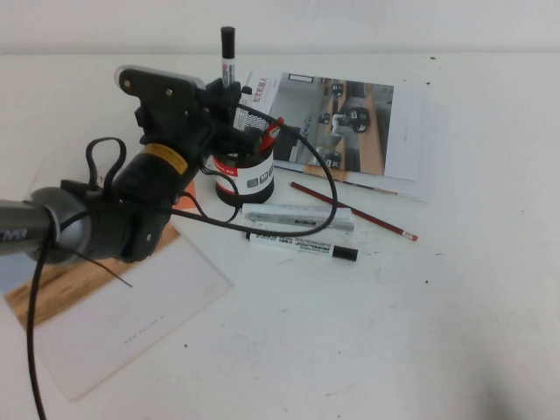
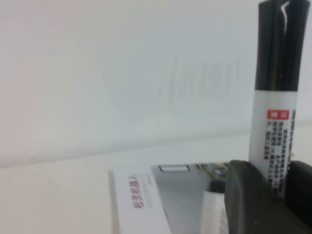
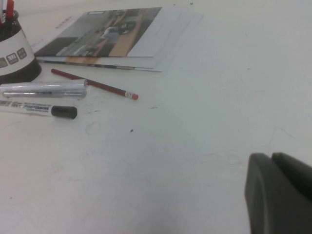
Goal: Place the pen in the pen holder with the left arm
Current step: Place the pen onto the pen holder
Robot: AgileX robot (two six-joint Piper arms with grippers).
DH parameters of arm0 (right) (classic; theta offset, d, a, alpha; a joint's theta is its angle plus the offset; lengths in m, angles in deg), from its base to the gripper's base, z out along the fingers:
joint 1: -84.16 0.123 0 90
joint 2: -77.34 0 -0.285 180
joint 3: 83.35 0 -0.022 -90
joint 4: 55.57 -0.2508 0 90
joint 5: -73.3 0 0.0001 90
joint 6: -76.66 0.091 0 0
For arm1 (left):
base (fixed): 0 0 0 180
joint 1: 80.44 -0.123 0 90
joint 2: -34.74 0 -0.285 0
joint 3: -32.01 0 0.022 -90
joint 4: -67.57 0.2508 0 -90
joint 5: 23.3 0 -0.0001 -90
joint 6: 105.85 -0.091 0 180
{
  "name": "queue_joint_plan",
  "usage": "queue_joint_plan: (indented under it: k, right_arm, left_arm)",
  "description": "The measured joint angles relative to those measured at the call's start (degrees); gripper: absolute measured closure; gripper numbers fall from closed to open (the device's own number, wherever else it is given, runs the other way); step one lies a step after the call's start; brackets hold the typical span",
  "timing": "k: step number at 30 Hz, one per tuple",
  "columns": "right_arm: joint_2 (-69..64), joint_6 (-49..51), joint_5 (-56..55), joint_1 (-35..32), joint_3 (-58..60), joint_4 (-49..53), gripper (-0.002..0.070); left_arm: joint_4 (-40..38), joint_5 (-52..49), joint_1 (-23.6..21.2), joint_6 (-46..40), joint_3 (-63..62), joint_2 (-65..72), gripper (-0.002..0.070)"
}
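In the high view the pen (image 1: 227,51), white with a black cap, stands upright with its cap up. My left gripper (image 1: 229,94) is shut on its lower barrel, directly above the pen holder (image 1: 246,182), a black mesh cup with a red, white and grey band. The pen's lower end is hidden behind the gripper. The left wrist view shows the pen (image 2: 273,122) clamped between the two dark fingers (image 2: 243,195) of my left gripper (image 2: 275,187). My right gripper (image 3: 270,163) hovers low over bare table, fingers pressed together, holding nothing.
In front of the holder lie a grey-silver marker (image 1: 297,216), a second white marker (image 1: 302,246) and a red pencil (image 1: 354,211). A brochure (image 1: 350,131) lies behind, a white card (image 1: 122,306) at the near left. Something red (image 1: 272,130) sticks out of the holder.
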Motion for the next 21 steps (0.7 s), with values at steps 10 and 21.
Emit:
queue_joint_plan:
  k: [10,21]
  right_arm:
    - [0.00,0.00,0.00,0.00,0.00,0.00,0.0698]
    - [0.00,0.00,0.00,0.00,0.00,0.00,0.0698]
  left_arm:
    - [3.57,-1.79,0.00,0.57,0.00,0.30,0.0437]
    - [3.86,-14.99,0.00,-0.38,0.11,-5.48,0.0335]
